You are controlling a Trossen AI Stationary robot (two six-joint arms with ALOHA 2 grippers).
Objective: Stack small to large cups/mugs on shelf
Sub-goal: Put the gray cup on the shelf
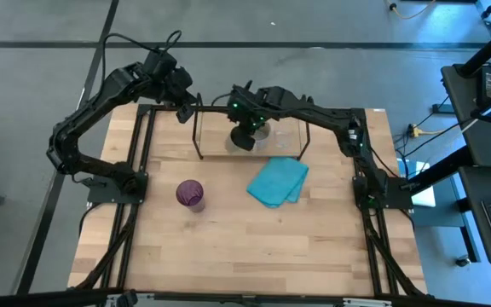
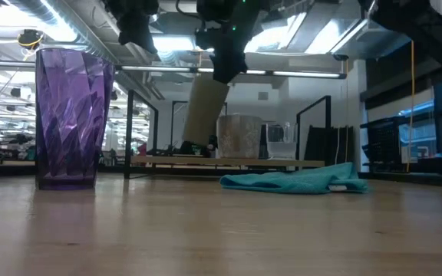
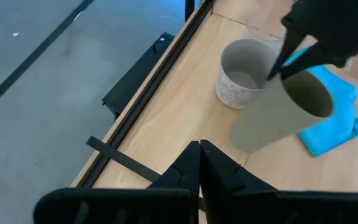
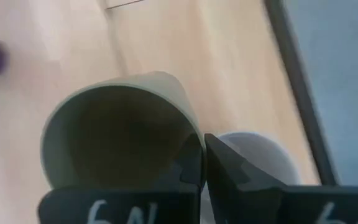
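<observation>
Turquoise cloth [image 1: 277,182] nr shelf [image 1: 250,128] — purple tumbler [image 1: 190,194] apart

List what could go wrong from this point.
1. The right gripper pinches only the rim of the tilted olive cup, which hangs in the air; it may slip or swing.
2. That cup is close beside the grey mug and could knock it.
3. The clear glass stands just past the mug and could get bumped too.

Four cups: purple tumbler [image 1: 190,194], olive cup [image 3: 284,109], grey mug [image 3: 244,73], clear glass [image 2: 281,141]; one cloth [image 1: 277,182].
</observation>
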